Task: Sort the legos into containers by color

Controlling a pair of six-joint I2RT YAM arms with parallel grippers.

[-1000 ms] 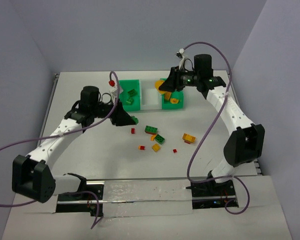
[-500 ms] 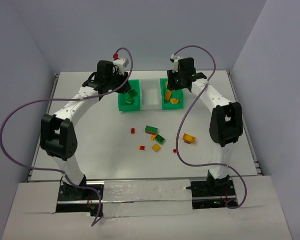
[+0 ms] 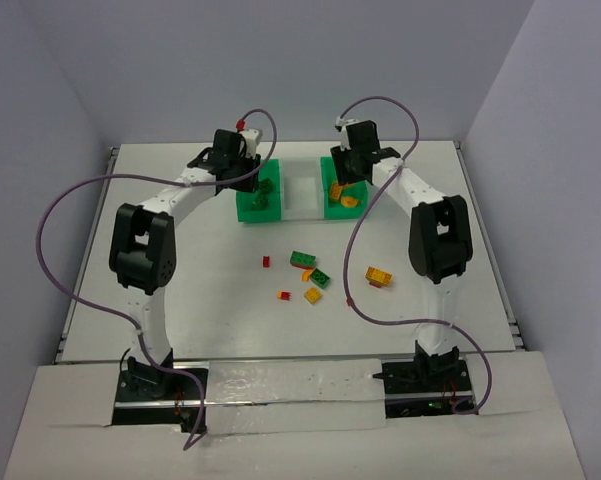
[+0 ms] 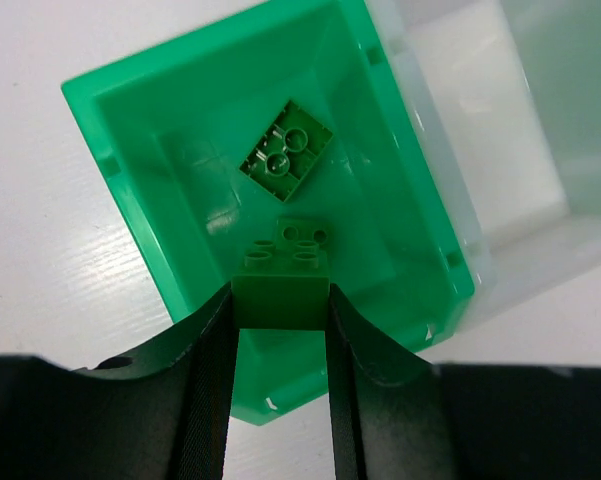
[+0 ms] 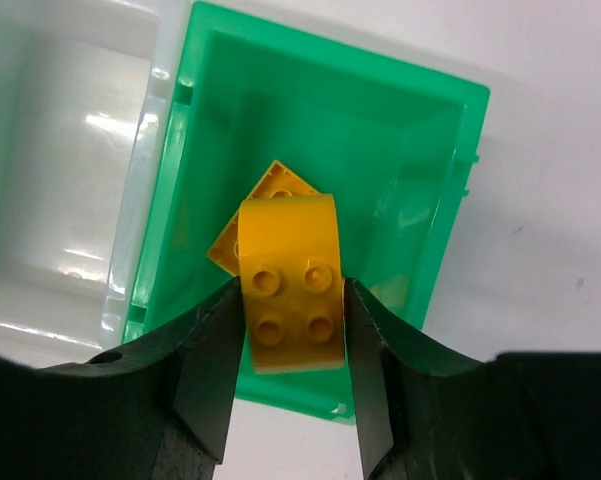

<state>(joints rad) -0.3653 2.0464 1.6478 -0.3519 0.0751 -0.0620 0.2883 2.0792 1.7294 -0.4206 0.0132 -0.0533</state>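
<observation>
My left gripper [image 4: 280,305] is shut on a green studded brick [image 4: 281,285] and holds it over the left green bin [image 4: 130,170]. Another green brick [image 4: 286,162] lies in that bin. My right gripper [image 5: 292,305] is letting go of a yellow rounded lego [image 5: 288,270] over the right green bin [image 5: 410,150]. An orange brick [image 5: 242,225] lies under it in that bin. From above, the left gripper [image 3: 248,176] and right gripper [image 3: 342,180] hang over the outer bins. The white bin [image 3: 302,195] sits between them.
Loose pieces lie on the table in front of the bins: two green bricks [image 3: 302,259] [image 3: 321,279], orange bricks [image 3: 313,295] [image 3: 379,276] and small red bits [image 3: 266,261] [image 3: 283,295]. Purple cables loop from both arms. Grey walls stand close at left and right.
The left arm swung down to the left green bin, carrying the green brick. The right arm straightened and shifted a little over the right green bin.
</observation>
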